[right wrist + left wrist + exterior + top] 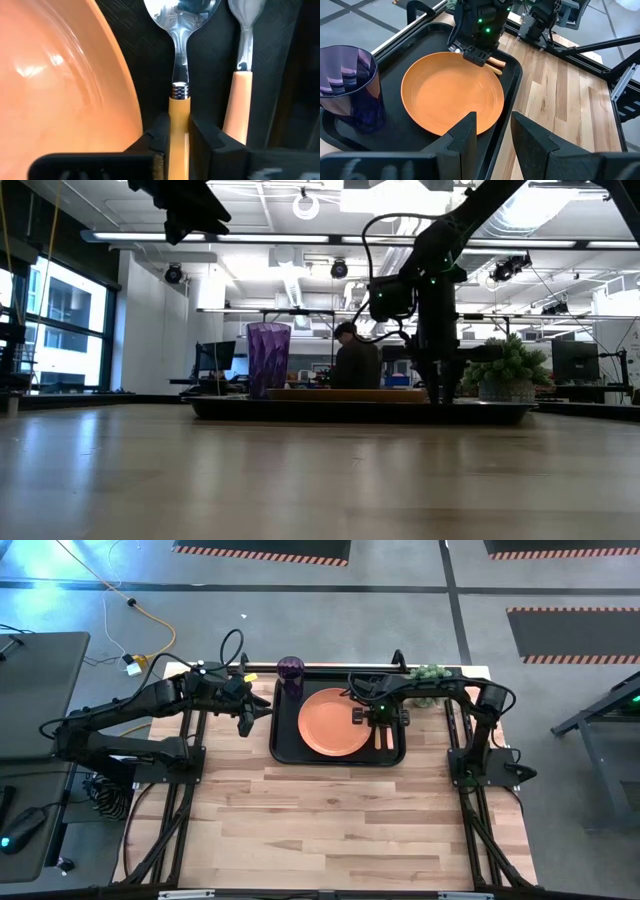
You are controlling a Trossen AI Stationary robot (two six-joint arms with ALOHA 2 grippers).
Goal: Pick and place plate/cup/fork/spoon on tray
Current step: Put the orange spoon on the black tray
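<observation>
The black tray (285,752) sits at the table's far middle. On it are the orange plate (330,722), the purple cup (291,668) upright at its far left corner, and the spoon (182,15) and the fork (243,30) side by side to the right of the plate. My right gripper (380,725) is low over the tray, shut on the spoon. My left gripper (492,135) is open and empty, held above the tray's left edge (245,720). My right gripper pinches the spoon's orange handle (178,117) between its two fingers (202,137), just behind the metal collar. The fingers come from above, pointing down, and lie across the handle. The spoon lies flat along the tray floor between the plate's rim and the fork.
A small green potted plant (430,672) stands just beyond the tray's far right corner. The plate's rim (125,95) lies close beside the spoon. Bare wooden table (340,820) stretches from the tray to the near edge. A person (355,360) sits in the room behind.
</observation>
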